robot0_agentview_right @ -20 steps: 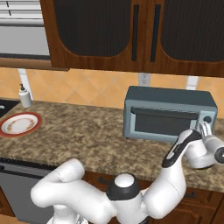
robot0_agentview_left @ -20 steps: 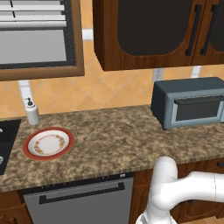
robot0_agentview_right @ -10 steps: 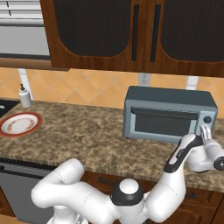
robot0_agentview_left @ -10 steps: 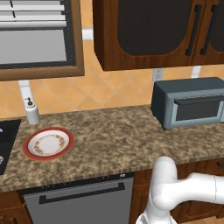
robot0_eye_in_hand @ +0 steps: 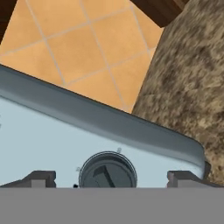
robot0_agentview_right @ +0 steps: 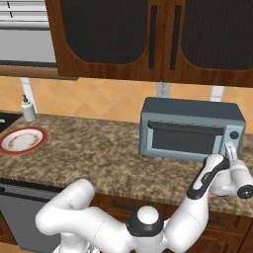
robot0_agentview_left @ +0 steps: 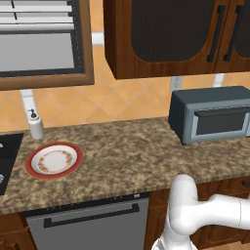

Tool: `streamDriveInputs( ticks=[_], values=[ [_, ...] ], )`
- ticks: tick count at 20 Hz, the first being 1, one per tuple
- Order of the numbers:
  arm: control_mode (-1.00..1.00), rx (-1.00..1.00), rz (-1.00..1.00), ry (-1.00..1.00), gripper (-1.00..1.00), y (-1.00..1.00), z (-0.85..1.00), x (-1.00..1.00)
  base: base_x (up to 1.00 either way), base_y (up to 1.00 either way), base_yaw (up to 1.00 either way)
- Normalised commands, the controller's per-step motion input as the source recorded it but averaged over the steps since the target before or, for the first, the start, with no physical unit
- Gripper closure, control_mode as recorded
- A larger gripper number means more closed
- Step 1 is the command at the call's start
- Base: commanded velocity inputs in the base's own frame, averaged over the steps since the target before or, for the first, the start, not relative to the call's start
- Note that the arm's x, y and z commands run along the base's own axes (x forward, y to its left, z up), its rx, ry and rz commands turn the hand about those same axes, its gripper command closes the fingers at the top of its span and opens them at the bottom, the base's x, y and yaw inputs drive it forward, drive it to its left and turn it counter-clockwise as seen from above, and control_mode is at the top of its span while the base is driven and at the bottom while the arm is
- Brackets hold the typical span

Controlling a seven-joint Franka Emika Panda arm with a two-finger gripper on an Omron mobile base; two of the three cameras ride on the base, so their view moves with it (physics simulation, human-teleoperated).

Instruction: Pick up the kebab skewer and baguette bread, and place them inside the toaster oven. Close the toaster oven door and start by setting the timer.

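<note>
Boxy blue-grey toaster oven point(robot0_agentview_right: 190, 129) on speckled granite tabletop point(robot0_agentview_right: 99, 153), glass-fronted door point(robot0_agentview_right: 184, 139) shut. Claw point(robot0_eye_in_hand: 109, 178) spread wide, fingertips point(robot0_eye_in_hand: 41, 178) flanking round grey timer dial point(robot0_eye_in_hand: 107, 170). Red-rimmed white plate point(robot0_agentview_left: 53, 159) far left.

blue-grey toaster oven point(robot0_agentview_right: 190, 129), speckled brown counter point(robot0_agentview_left: 127, 158), red-rimmed white plate point(robot0_agentview_left: 53, 159), orange tiled wall point(robot0_agentview_left: 122, 102)

Over the last second the gripper point(robot0_agentview_right: 228, 150) has moved down slightly in front of the toaster oven, now just below the round timer knob point(robot0_agentview_right: 234, 135). The forearm has tilted more upright with it.
</note>
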Motion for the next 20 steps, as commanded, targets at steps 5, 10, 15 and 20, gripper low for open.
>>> streamDriveInputs(
  ticks=[5,10,15,20],
  values=[
    [-1.00,0.00,-0.01,-0.05,-1.00,-0.03,-0.01,0.27,0.00,0.00,0.00],
    [-1.00,0.02,0.00,-0.05,1.00,0.00,0.00,0.26,0.00,0.00,0.00],
    [-1.00,0.00,0.00,-0.02,1.00,0.03,0.00,0.16,0.00,0.00,0.00],
    [-1.00,0.00,-0.03,0.00,1.00,0.34,0.07,0.19,0.00,0.00,0.00]
  ],
)
